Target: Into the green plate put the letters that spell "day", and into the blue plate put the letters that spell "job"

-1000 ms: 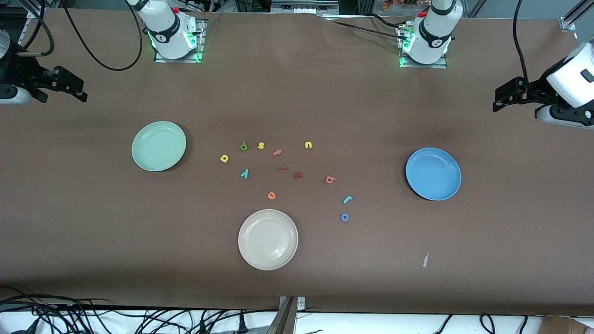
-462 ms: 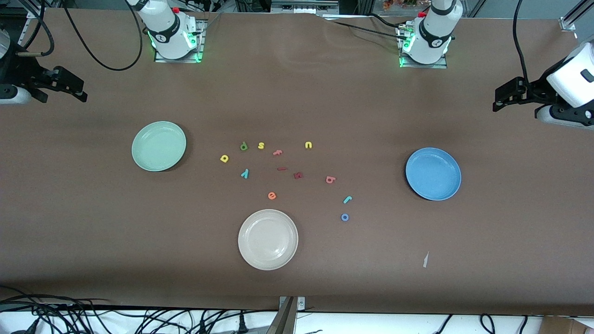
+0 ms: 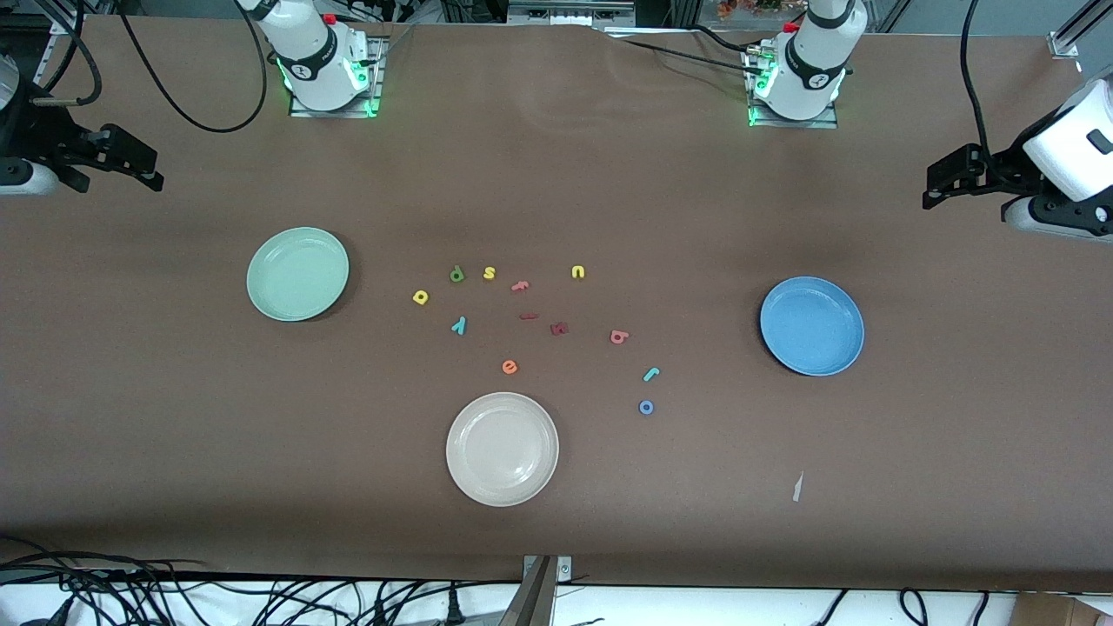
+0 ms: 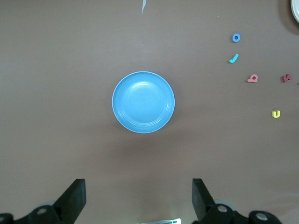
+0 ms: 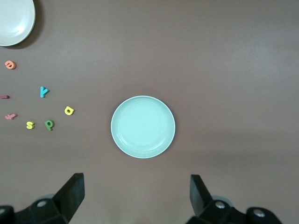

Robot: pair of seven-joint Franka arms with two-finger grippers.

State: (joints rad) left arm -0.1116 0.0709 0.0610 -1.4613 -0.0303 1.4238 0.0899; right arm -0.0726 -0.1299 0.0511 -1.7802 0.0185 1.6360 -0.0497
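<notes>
Both arms wait: open left gripper (image 4: 136,198) high above the blue plate (image 3: 812,326), open right gripper (image 5: 135,196) above the green plate (image 3: 297,274), foam letters (image 3: 536,326) scattered between.

Brown table (image 3: 556,539), black cables (image 3: 174,591) along its near edge.

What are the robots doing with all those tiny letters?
Nothing has been picked up yet. The left gripper hangs open at its end of the table, the right gripper open at the other end. The green plate and blue plate hold nothing. The d, a, y, j, o and b lie loose on the table between the plates.
</notes>
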